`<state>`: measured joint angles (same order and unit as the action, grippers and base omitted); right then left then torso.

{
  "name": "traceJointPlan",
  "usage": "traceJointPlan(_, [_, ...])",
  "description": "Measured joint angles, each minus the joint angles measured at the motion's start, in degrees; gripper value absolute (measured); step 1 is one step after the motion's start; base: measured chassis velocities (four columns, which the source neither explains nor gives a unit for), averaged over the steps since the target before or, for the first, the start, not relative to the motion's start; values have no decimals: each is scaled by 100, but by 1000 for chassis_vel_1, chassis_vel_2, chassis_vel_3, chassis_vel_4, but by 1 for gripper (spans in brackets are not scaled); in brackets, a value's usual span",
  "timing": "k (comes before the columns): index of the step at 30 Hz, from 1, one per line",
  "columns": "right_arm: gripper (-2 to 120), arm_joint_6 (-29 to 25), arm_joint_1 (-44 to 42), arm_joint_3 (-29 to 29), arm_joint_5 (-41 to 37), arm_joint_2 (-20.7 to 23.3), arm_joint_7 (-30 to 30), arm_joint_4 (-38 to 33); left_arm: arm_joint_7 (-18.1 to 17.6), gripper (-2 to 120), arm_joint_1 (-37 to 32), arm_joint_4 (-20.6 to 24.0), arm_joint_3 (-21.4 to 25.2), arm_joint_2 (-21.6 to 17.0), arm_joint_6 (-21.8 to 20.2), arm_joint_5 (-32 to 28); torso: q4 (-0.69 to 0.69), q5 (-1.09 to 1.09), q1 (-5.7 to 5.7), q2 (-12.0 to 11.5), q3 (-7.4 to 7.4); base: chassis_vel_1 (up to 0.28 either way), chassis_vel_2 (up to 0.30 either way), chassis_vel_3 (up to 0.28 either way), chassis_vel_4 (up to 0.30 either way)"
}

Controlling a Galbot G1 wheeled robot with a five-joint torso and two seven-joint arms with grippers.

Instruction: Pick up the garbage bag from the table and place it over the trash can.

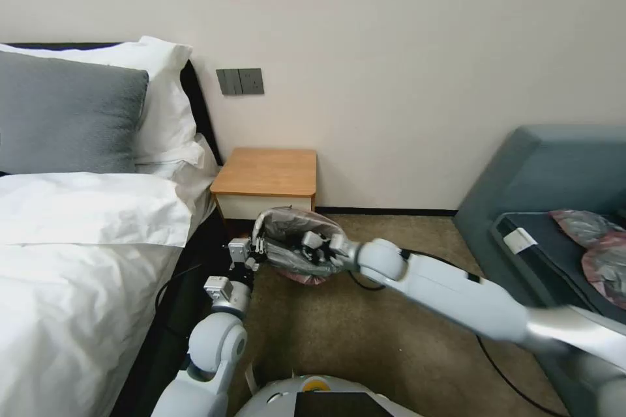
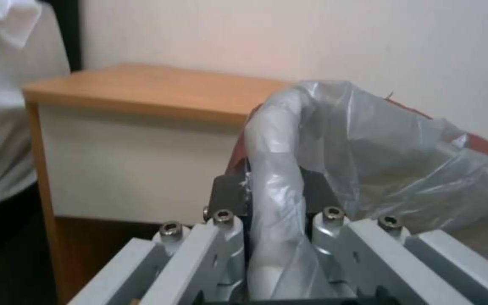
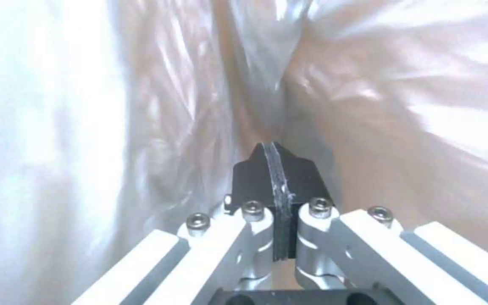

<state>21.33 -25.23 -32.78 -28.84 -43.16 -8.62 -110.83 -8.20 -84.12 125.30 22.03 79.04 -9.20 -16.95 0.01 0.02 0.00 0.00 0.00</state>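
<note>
The thin, slippery bag (image 1: 297,241) looks weightless and floppy; left gripper (image 2: 275,190) fingers pinch its rim over the bin edge, right gripper (image 3: 275,169) fingers pressed closed inside it.

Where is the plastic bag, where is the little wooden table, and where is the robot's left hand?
plastic bag (image 1: 293,244): head view, its crinkly grey middle.
little wooden table (image 1: 267,171): head view, the bare top.
left hand (image 2: 275,199): left wrist view, between its fingertips, pinching the bag.

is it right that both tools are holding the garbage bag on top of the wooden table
No. Only the left tool grips the garbage bag, the right tool is closed inside it, and the head view shows it held over the carpet in front of the table, not on it.
</note>
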Motion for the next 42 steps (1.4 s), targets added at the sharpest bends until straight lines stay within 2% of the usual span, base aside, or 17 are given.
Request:
traceJointPlan(1, [0,-15,-112,124,2,65,-7,-80,-41,9,19,-13,0,-2,-36,-79,-1,0,0,0,0,0,0,0,0])
traceJointPlan(3, [0,-100,-651,821,14,357,-39,-429,-232,9,81,-27,-6,-8,-232,-446,-5,0,0,0,-1,0,0,0,0])
traceJointPlan(5, [0,-140,-815,1040,24,425,-50,-518,-292,9,91,-27,-8,-8,-296,-574,-4,-2,0,0,-1,0,0,0,0])
traceJointPlan(6, [0,-281,-1302,1630,57,568,-65,-748,-458,9,114,-24,-12,-7,-482,-938,-2,-1,0,0,-1,0,0,0,0])
traceJointPlan(8, [0,-359,-1505,1850,55,630,-46,-863,-545,9,127,-16,-11,-10,-602,-1120,-2,1,0,0,-1,0,0,0,0])
traceJointPlan(10, [8,-582,-1920,2260,-1,752,205,-1168,-800,9,151,15,21,-13,-969,-1676,-6,-4,0,0,-1,0,0,0,0])
traceJointPlan(12, [18,-783,-2092,2470,-53,631,418,-1280,-932,9,60,-3,128,30,-1103,-1878,3,-1,0,0,-1,0,0,0,0])
traceJointPlan(14, [20,-804,-2118,2495,-61,608,445,-1284,-945,9,47,-11,142,39,-1116,-1888,3,-2,0,0,-1,0,0,0,0])
traceJointPlan(15, [28,-956,-2425,2845,-132,391,653,-1270,-975,9,7,-59,163,80,-1213,-1942,6,0,0,0,-1,0,0,0,0])
traceJointPlan(19, [39,-1070,-2952,3529,-212,71,832,-1203,-947,9,47,-190,130,81,-1279,-2019,-2,-1,0,0,-1,0,0,0,0])
traceJointPlan(22, [56,-1168,-3506,4290,-331,-327,951,-1170,-801,9,100,-379,82,32,-1350,-2224,-3,-3,0,0,-1,0,0,0,0])
traceJointPlan(24, [58,-1178,-3574,4371,-337,-390,964,-1169,-771,9,109,-417,75,12,-1366,-2255,-1,-2,0,0,0,0,0,0,0])
traceJointPlan(28, [72,-1210,-3846,4635,-347,-727,998,-1172,-726,9,176,-617,20,-122,-1468,-2507,-2,-1,0,0,0,0,0,0,0])
traceJointPlan(29, [80,-1218,-3892,4665,-347,-811,999,-1176,-765,9,183,-673,1,-155,-1473,-2639,-1,-1,0,0,0,0,0,0,0])
traceJointPlan(33, [92,-1237,-3935,4705,-345,-915,998,-1183,-940,9,155,-737,-55,-144,-1467,-2845,0,-2,0,0,0,0,0,0,0])
traceJointPlan(36, [99,-1242,-3937,4741,-356,-972,998,-1175,-1079,9,78,-794,-92,-107,-1410,-2868,0,-2,0,0,0,0,0,0,0])
traceJointPlan(42, [100,-1246,-3926,4746,-363,-1015,981,-1165,-1165,9,-36,-912,-110,-83,-1253,-2759,0,-2,0,0,0,0,0,0,0])
